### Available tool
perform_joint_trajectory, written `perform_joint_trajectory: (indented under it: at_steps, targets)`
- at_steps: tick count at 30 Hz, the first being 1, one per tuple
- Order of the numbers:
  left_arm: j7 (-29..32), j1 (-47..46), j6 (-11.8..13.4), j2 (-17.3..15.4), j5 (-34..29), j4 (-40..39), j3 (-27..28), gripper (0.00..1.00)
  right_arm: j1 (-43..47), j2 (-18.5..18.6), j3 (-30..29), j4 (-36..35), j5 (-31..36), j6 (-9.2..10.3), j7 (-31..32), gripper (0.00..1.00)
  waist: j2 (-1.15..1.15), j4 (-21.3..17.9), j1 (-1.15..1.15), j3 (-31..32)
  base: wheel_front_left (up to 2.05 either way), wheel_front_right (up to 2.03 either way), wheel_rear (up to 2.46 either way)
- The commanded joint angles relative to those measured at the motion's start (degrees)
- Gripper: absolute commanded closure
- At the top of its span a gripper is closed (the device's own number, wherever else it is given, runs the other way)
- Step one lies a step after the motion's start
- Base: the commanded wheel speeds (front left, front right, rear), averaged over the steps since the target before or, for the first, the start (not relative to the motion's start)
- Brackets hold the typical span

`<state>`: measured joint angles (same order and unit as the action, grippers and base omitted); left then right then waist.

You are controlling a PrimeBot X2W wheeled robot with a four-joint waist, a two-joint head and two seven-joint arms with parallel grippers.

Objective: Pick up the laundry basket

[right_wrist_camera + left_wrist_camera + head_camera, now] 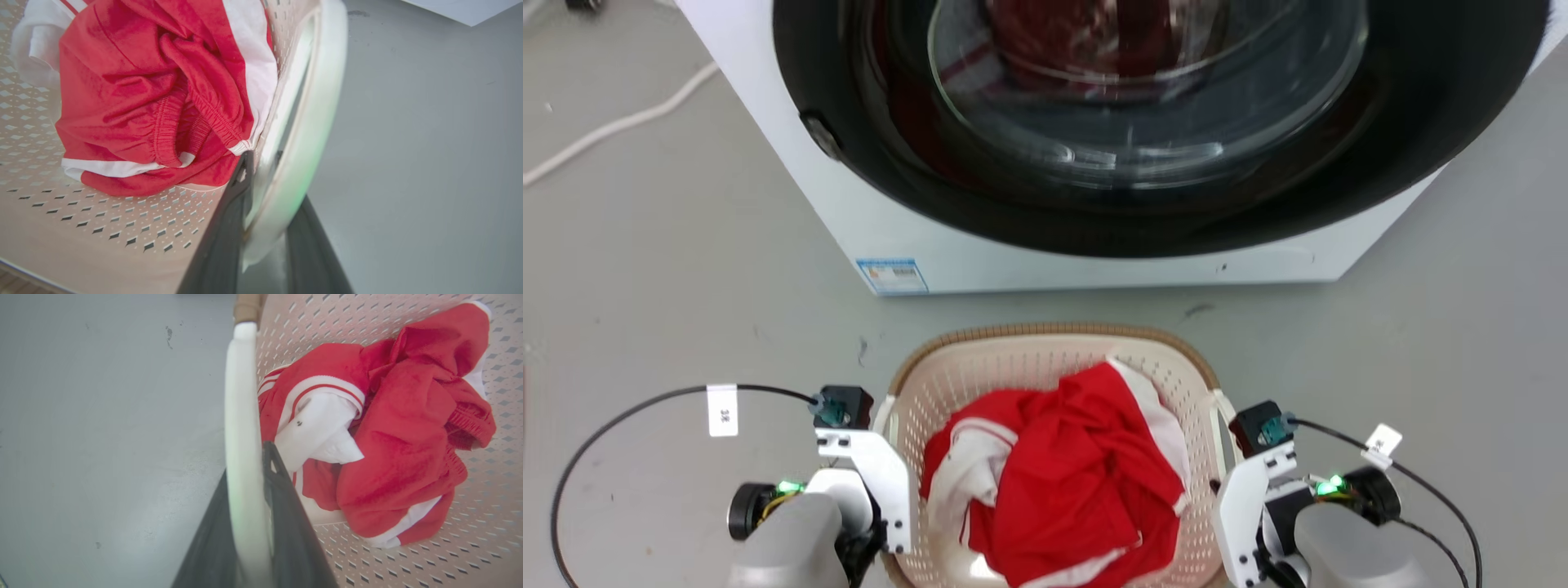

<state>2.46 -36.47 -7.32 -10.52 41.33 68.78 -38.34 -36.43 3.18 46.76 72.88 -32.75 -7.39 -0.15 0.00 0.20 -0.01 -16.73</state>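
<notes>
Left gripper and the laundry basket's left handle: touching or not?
Touching. In the left wrist view the left gripper has its two dark fingers clamped on both sides of the white handle of the laundry basket, no gap showing.

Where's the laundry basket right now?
Low centre of the head view, just before the washing machine, the laundry basket lies between the left hand and right hand.

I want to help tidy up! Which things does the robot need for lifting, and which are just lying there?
For the job: laundry basket, left gripper, right gripper, each around a white handle.
Just there: red-and-white clothes in the basket, washing machine, white cable on the floor.
</notes>
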Motion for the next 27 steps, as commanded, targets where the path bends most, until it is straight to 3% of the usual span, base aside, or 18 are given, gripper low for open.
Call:
perform_joint_trajectory:
  at_steps: [1, 9, 27]
  targets:
    - [0.8, 1.2, -0.2, -0.1, 0.3, -0.4, -0.8, 1.0, 1.0, 0.4, 0.6, -0.1, -0.2, -0.18, 0.1, 1.0, 0.0, 0.0, 0.01, 3.0, 0.0, 0.0, 0.0]
    - [6.2, 4.2, -0.3, -1.1, 4.9, -2.2, -4.5, 1.0, 4.0, 0.6, 3.2, -1.2, -3.9, -0.17, 3.2, 1.0, 0.0, 0.0, 0.01, 9.3, 0.0, 0.0, 0.0]
    - [10.1, 6.4, -0.3, -3.2, 12.3, -4.0, -10.8, 1.0, 6.2, 3.7, 11.2, -5.0, -12.2, -0.17, 10.6, 1.0, 0.0, -1.0, 0.01, 17.6, 0.0, 0.0, 0.0]
